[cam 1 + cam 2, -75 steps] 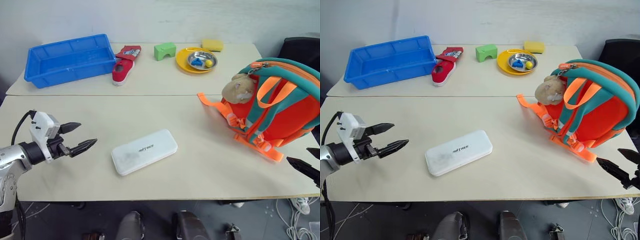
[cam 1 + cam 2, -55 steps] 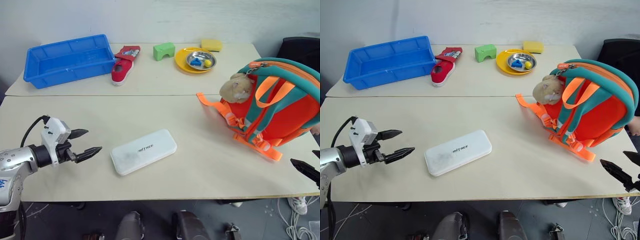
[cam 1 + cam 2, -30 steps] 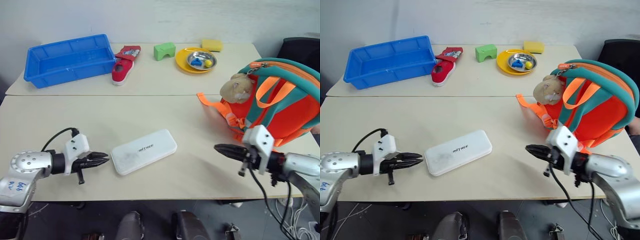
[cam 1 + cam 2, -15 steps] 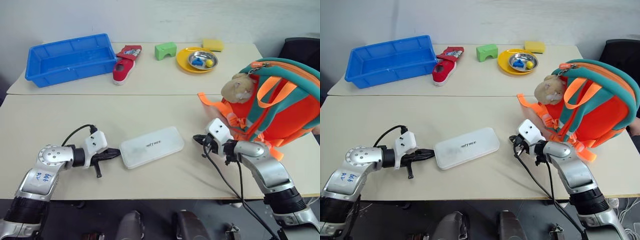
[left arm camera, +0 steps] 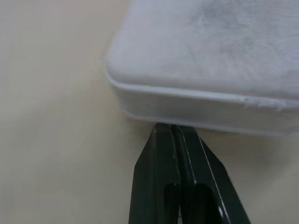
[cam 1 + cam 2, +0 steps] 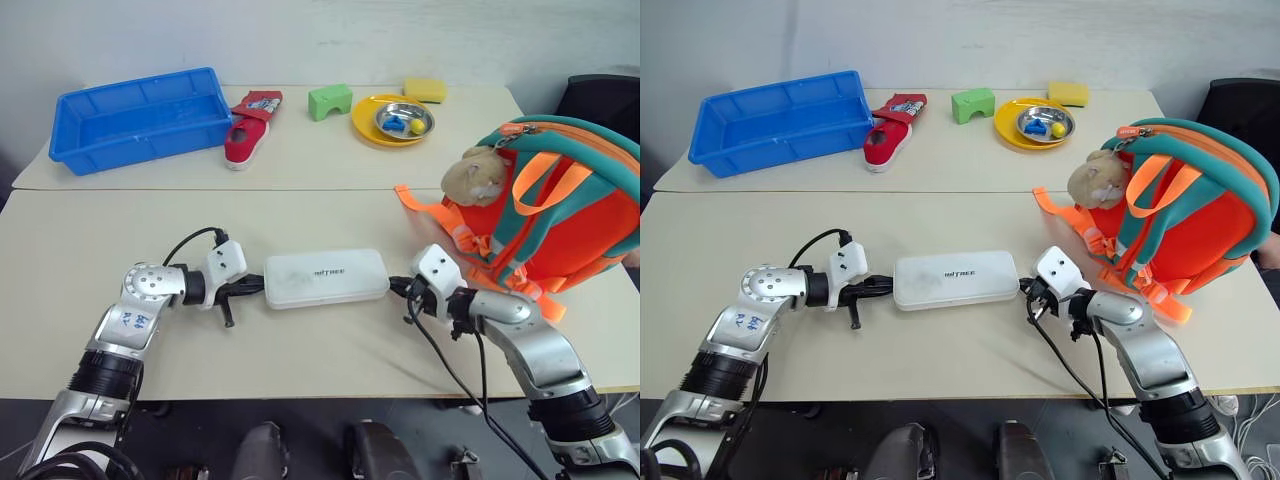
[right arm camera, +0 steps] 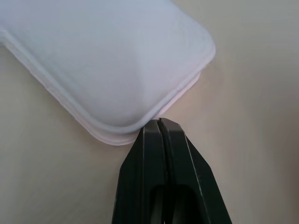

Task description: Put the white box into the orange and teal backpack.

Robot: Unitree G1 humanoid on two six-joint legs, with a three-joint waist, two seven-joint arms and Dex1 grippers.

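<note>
The white box point(image 6: 326, 277) lies flat on the near table, long side across the view, with dark lettering on its lid. My left gripper point(image 6: 256, 288) is shut, its tip against the box's left end point(image 5: 187, 109). My right gripper point(image 6: 398, 288) is shut too, its tip against the box's right end point(image 7: 140, 116). The box sits pinched between the two tips. The orange and teal backpack point(image 6: 560, 215) stands upright at the right of the table, a tan plush toy point(image 6: 474, 176) on its front and orange straps point(image 6: 432, 220) trailing on the table toward the box.
On the far table stand a blue bin point(image 6: 140, 115), a red shoe point(image 6: 245, 133), a green block point(image 6: 330, 100), a yellow plate with a metal bowl point(image 6: 400, 120) and a yellow sponge point(image 6: 426, 88). A black chair point(image 6: 605, 100) is behind the backpack.
Both arms closed in on the box. The left gripper pushed it to the right and turned it level across the table; the right gripper's tip now touches its right end.
</note>
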